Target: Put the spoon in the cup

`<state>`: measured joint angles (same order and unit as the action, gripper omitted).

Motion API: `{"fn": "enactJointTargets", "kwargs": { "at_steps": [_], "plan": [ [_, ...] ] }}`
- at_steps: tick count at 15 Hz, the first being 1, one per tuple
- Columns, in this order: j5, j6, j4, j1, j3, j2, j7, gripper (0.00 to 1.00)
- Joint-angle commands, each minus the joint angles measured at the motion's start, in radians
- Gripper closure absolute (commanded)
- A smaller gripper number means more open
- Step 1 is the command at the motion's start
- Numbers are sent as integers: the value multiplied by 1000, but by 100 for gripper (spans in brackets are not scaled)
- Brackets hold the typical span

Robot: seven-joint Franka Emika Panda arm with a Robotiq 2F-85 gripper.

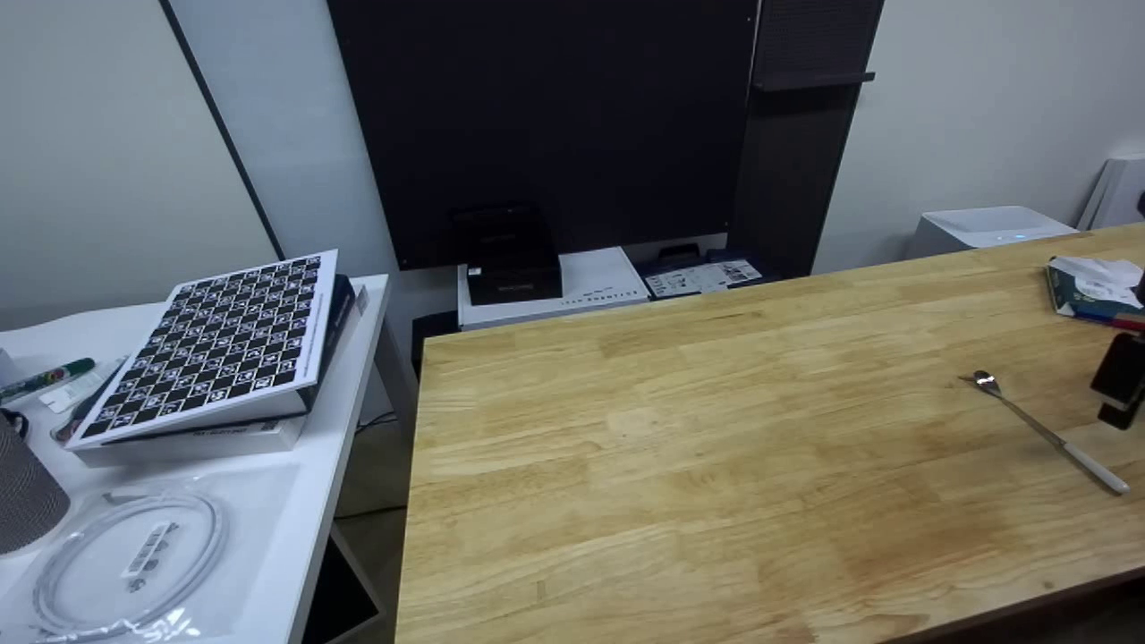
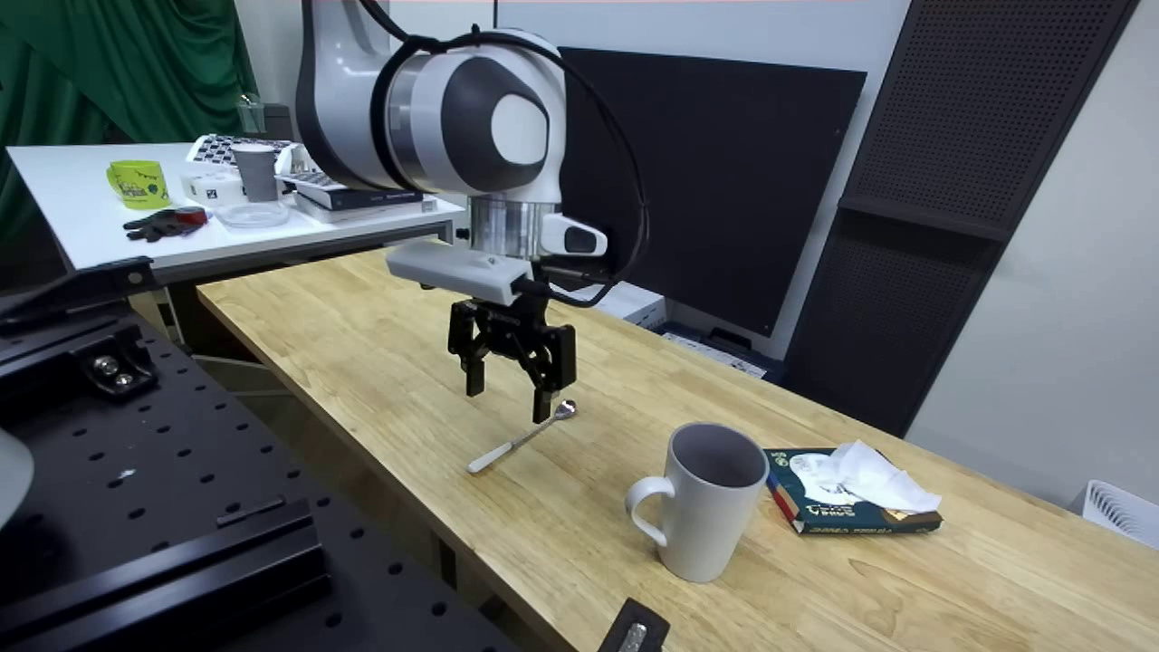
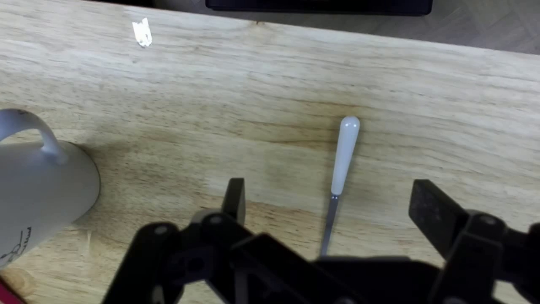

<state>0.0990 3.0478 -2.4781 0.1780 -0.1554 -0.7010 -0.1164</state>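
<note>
The spoon [image 2: 520, 442] lies flat on the wooden table, with a white handle, a thin metal shaft and a small bowl end. It shows whole in both exterior views [image 1: 1059, 440]. In the wrist view its white handle [image 3: 345, 156] and part of the shaft show; its bowl end is hidden by the gripper. My gripper [image 2: 508, 393] is open and empty above the spoon. In the wrist view the spoon runs between the spread fingers [image 3: 329, 192]. The cup [image 2: 711, 516], a tall pale mug with a handle, stands upright; it shows partly in the wrist view [image 3: 55, 181].
A dark green box [image 2: 819, 516] with a crumpled white tissue [image 2: 874, 480] on it lies beside the cup. A black perforated plate [image 2: 181, 507] stands along the table's near edge. A white side table [image 1: 268, 528] with books and a cable stands apart from the wooden table [image 1: 680, 465].
</note>
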Motion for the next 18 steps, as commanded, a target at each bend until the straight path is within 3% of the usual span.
{"fn": "enactJointTargets", "kwargs": {
  "at_steps": [1,10,13,18],
  "plan": [
    [-25,36,9,-12,12,-24,15,0],
    [-98,200,11,-125,104,-126,27,0],
    [-90,287,22,-127,106,-183,46,0],
    [-84,334,42,-121,110,-246,76,0]
  ]
}}
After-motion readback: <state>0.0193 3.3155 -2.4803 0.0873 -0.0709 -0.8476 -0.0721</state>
